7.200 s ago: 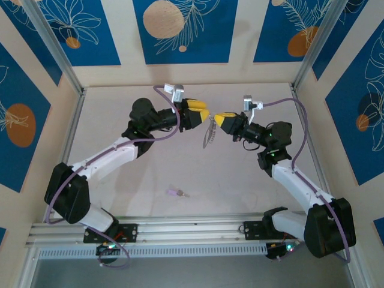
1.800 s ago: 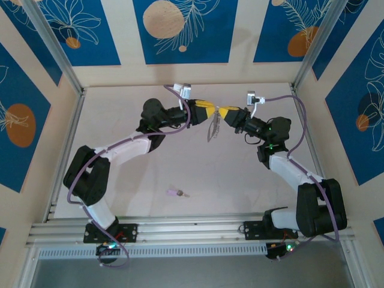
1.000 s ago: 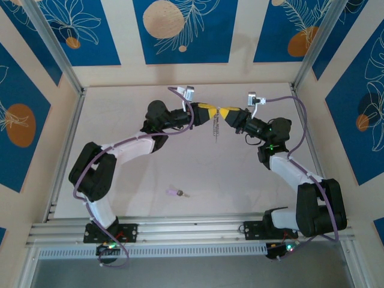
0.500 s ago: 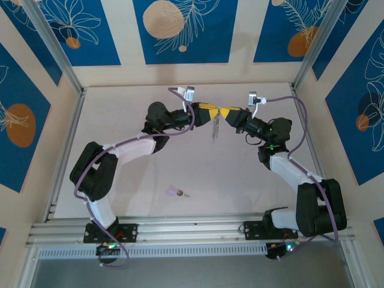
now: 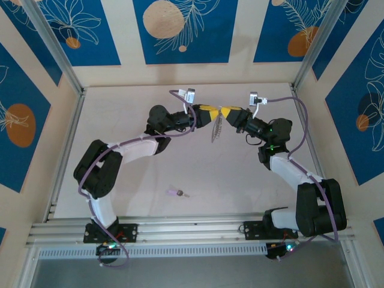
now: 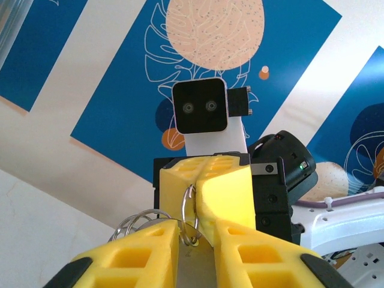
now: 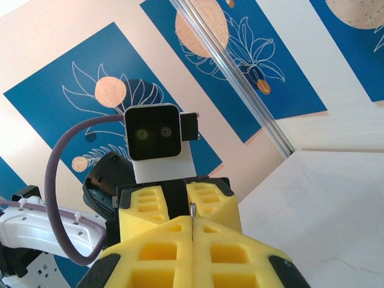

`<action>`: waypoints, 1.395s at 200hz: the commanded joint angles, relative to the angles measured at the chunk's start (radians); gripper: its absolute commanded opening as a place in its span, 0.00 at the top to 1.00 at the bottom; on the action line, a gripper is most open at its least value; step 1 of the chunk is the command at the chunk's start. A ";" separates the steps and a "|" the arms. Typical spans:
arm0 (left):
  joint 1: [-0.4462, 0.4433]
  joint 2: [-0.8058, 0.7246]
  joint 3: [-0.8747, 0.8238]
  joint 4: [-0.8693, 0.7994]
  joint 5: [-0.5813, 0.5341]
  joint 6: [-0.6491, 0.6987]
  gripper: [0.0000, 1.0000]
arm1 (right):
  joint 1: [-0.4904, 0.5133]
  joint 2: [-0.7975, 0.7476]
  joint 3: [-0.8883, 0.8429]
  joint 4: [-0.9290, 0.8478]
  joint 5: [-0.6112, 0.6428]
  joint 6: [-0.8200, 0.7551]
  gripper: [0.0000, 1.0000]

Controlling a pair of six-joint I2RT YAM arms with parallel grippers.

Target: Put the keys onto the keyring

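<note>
Your 2 grippers meet tip to tip above the far middle of the table point(image 5: 120, 120). The right gripper point(image 7: 192, 231) is closed and pinches a thin wire of the keyring point(image 5: 216, 128), whose silver coils dangle beneath the fingertips. The left gripper point(image 6: 197, 240) shows a narrow gap with the ring in it (whether it really pinches, you cannot tell). The purple-headed key point(image 5: 176, 193) lies flat on the table toward the near edge, well apart from both grippers.
</note>
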 commanded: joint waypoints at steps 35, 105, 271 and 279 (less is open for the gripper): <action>-0.018 0.022 0.009 0.072 -0.010 -0.019 0.78 | -0.005 -0.002 -0.005 0.046 0.017 0.002 1.00; -0.020 0.035 0.019 0.095 -0.020 -0.032 0.78 | -0.005 -0.001 -0.006 0.048 0.010 0.004 1.00; -0.028 0.059 0.036 0.148 -0.042 -0.034 1.00 | -0.011 -0.006 0.002 0.024 0.004 0.006 1.00; -0.028 0.054 0.031 0.146 -0.042 -0.027 1.00 | -0.012 -0.011 0.006 0.010 0.004 0.008 0.98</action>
